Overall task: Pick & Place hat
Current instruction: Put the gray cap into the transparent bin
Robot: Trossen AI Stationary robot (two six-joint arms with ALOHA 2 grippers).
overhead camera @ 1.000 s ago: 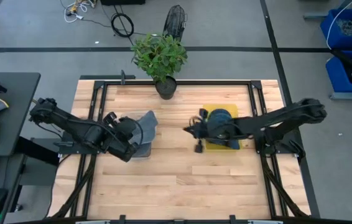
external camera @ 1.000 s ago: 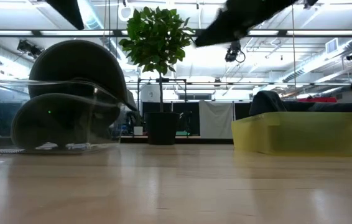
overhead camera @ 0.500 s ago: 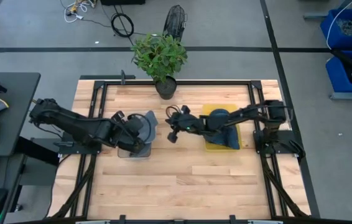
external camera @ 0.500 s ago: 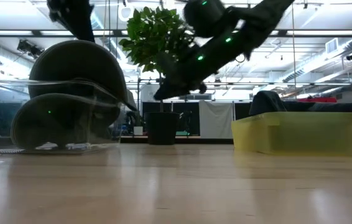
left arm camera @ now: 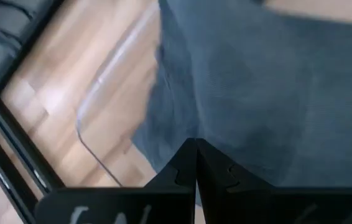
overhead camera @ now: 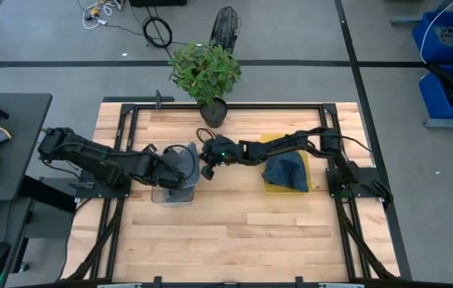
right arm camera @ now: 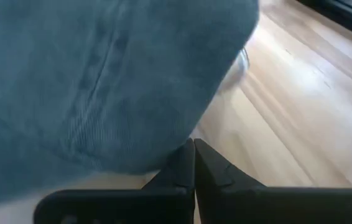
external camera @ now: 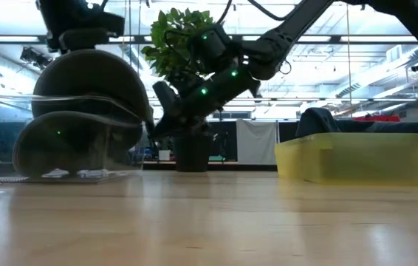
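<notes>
grey-blue hat [overhead camera: 185,160]; yellow bin [overhead camera: 286,144]; green plant [overhead camera: 205,70]

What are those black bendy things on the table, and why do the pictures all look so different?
Those are two robot arms, each ending in a two-fingered gripper. One picture looks straight down from above. One sits at table height, looking across. The other two come from small cameras on the arms' wrists, so everything looks huge there.

On the wooden table a grey-blue hat sits in a clear plastic bin. The left gripper and the right gripper are both right next to that hat, one on each side. Their fingers look pressed together, holding nothing.

Farther right, a yellow bin has another blue hat in it. A potted plant stands at the table's back edge.
</notes>
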